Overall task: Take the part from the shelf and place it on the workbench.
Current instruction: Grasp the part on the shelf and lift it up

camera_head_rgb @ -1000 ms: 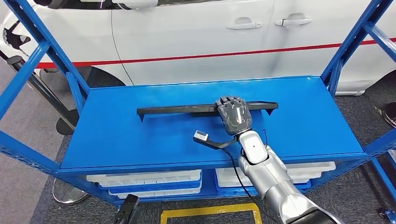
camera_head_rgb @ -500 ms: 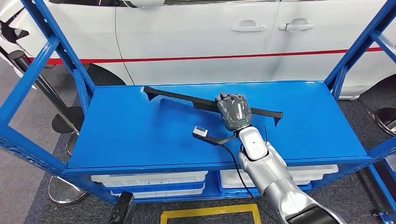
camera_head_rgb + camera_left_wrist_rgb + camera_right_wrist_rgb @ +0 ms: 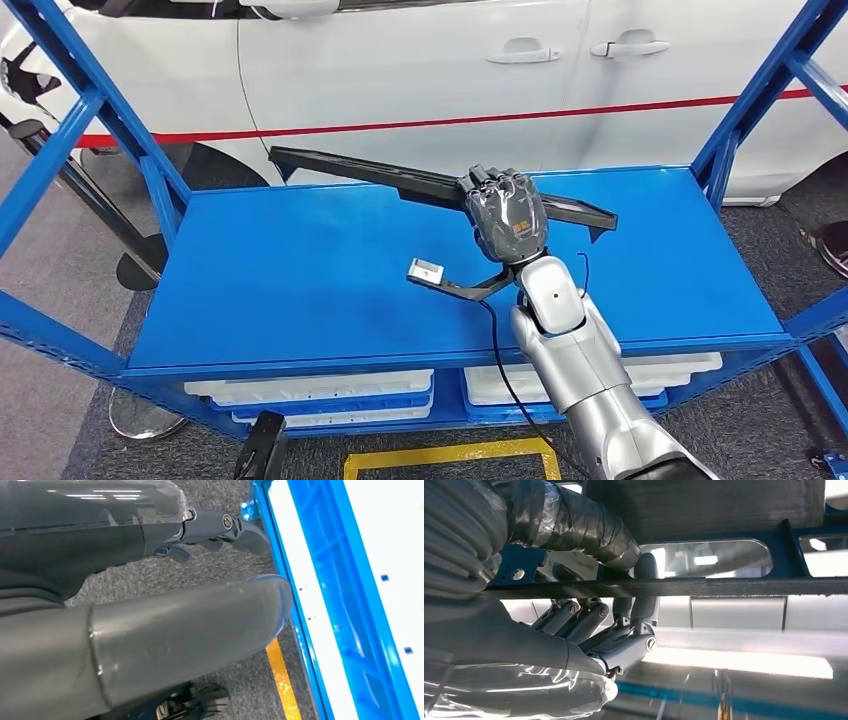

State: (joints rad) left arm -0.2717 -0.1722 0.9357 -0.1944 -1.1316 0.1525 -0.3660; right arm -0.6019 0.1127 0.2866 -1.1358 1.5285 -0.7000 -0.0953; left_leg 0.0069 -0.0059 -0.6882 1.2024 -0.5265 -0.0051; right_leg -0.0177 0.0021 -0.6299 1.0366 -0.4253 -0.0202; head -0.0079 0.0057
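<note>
Above blue shelf (image 3: 300, 270), part (image 3: 380, 177) now higher in right hand (image 3: 508, 212).

right hand (image 3: 589, 630) | grips part (image 3: 734, 586) (a thin black bar)

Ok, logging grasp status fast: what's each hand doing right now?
Right hand: grips the long black plastic trim part, lifted off the blue metal shelf.
Left hand: empty, holds nothing.

A car workshop: a white car (image 3: 420, 70) stands just behind blue steel shelving (image 3: 300, 270).
</note>
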